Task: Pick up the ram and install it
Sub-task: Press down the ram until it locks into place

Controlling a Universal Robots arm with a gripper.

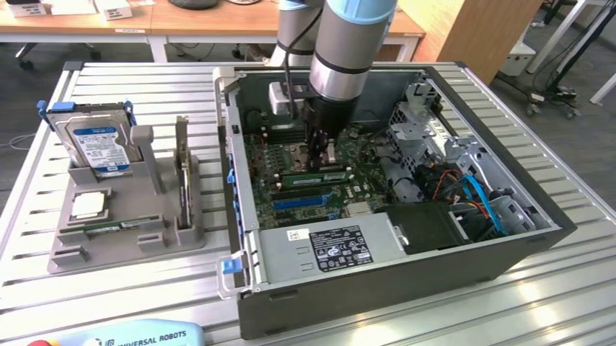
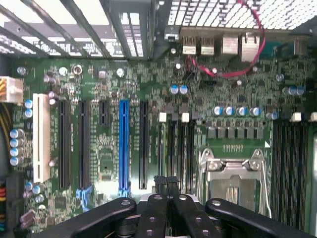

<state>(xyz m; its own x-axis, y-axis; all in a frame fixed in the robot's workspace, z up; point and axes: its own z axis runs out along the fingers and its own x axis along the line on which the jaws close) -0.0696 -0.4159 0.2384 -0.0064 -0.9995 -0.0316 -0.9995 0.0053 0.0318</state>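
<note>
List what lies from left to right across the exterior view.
Blue-labelled hard drive → grey parts holder → open computer case, with the tool down over its motherboard → blue cables.

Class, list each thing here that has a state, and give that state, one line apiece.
Computer case: side panel off, motherboard exposed.
Gripper: down inside the case, over the motherboard.
Processor socket: empty.
Hard drive: standing in the grey holder.
Spare ram: lying in the holder.
</note>
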